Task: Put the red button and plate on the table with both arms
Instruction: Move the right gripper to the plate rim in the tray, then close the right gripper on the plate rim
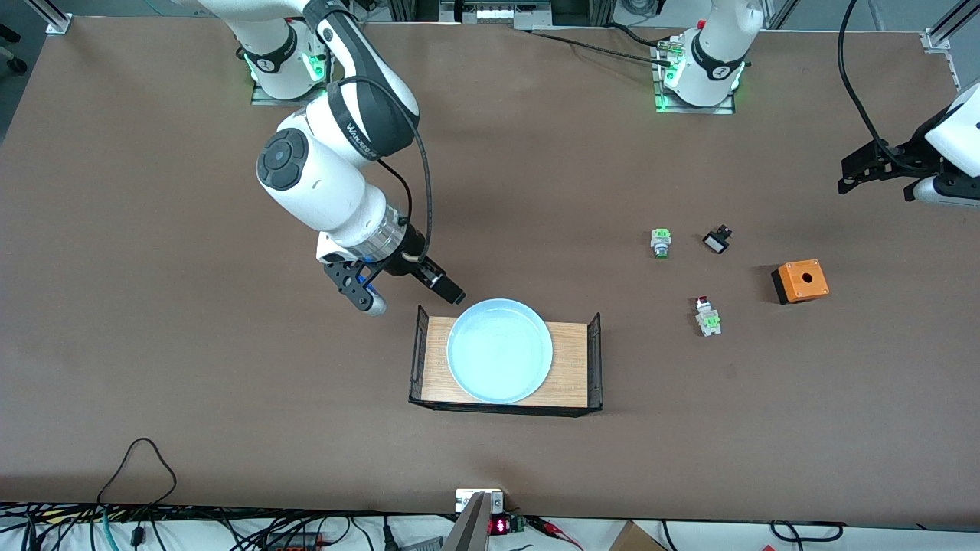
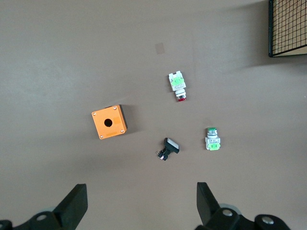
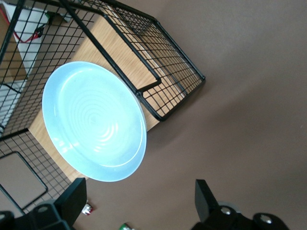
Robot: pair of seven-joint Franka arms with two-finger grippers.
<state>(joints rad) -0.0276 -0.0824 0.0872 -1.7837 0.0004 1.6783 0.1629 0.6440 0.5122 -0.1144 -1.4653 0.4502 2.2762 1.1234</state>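
Observation:
The pale blue plate (image 1: 499, 350) lies on the light-wood tray (image 1: 573, 360); it also shows in the right wrist view (image 3: 93, 120). My right gripper (image 1: 409, 297) is open and empty, just beside the tray's mesh end toward the right arm's end of the table (image 1: 230, 428). The red button (image 1: 708, 315) lies on its side on the table, between the tray and the orange box; it also shows in the left wrist view (image 2: 178, 86). My left gripper (image 1: 877, 182) is open and empty, up over the left arm's end of the table (image 2: 139, 206).
A switch with a green cap (image 1: 661, 242) and a small black switch (image 1: 717, 241) lie farther from the front camera than the red button. An orange box with a hole (image 1: 800, 281) stands toward the left arm's end. Cables run along the table's front edge.

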